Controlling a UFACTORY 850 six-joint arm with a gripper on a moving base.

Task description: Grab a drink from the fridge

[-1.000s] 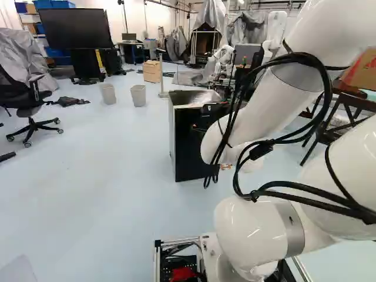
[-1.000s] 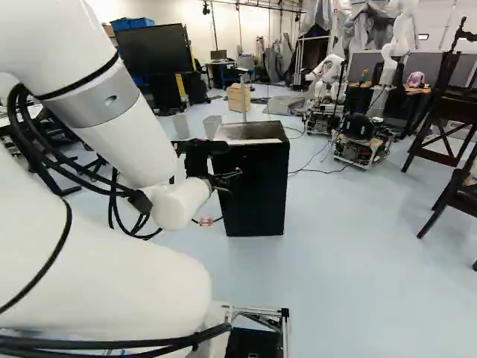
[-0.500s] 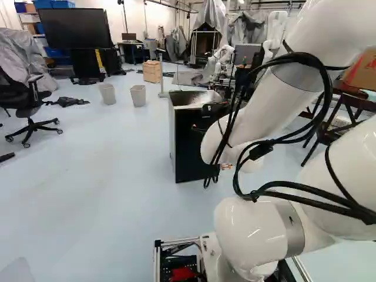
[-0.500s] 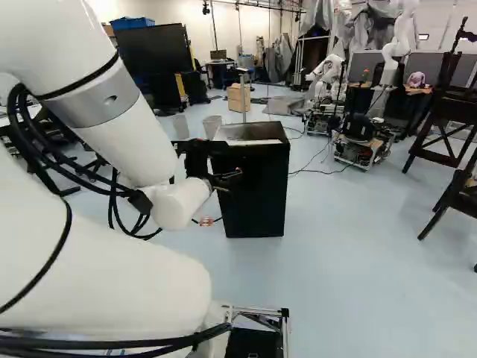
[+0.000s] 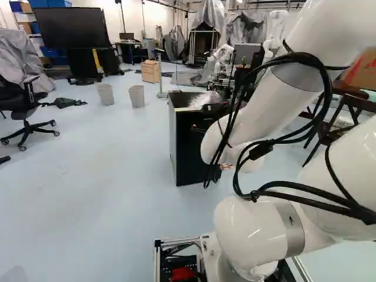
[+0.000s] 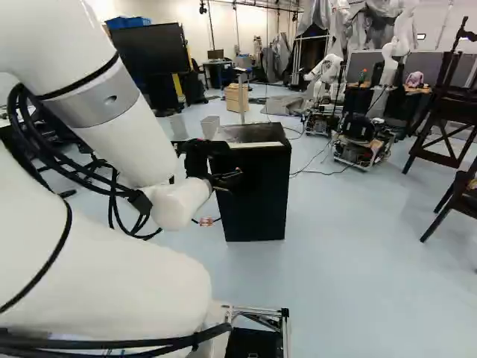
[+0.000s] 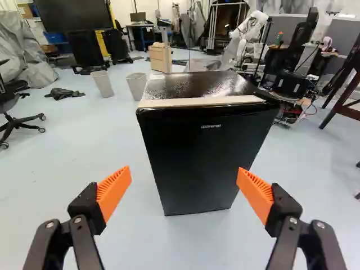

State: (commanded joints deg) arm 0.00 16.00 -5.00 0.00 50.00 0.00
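One black fridge (image 7: 199, 152), door shut, ahead of one gripper (image 6: 227, 179).
Left base view, from left to right: an office chair (image 5: 24, 111); two pale bins (image 5: 136, 96); the fridge, upright on the floor (image 5: 106, 170); the white arm (image 5: 258, 106). In the wrist view the gripper's two orange-padded fingers stand wide apart, the fridge centred beyond them.

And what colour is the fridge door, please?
The fridge door is black, clearest in the wrist view.
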